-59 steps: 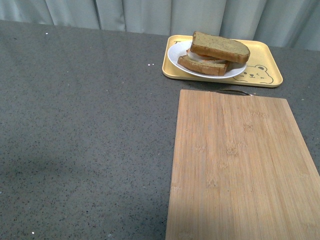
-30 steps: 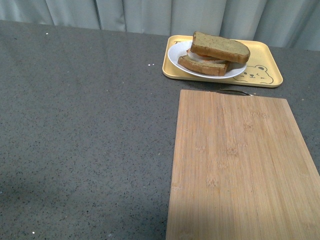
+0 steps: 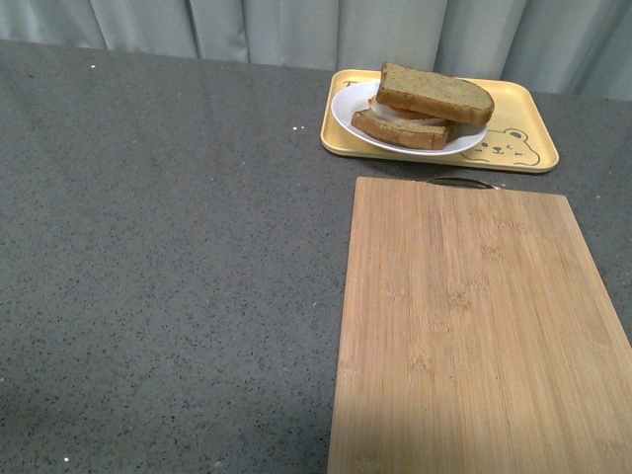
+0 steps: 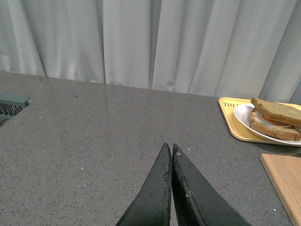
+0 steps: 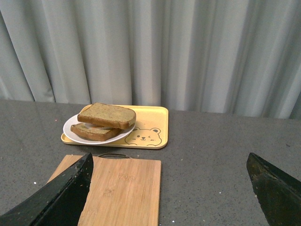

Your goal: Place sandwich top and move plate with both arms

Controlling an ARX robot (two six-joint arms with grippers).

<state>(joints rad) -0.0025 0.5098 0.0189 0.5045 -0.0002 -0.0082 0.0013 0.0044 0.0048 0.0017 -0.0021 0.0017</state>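
The sandwich top lies on the sandwich, on the plate, which sits in the tray behind the cutting board; left end effector clenched, empty; right end effector released.

A staged test bench is showing here rather than a kitchen: grey curtains are backing a speckled grey table bearing a bamboo cutting board.

The front view looks down at the table; both wrist views look level toward the curtain, sharing the tray.
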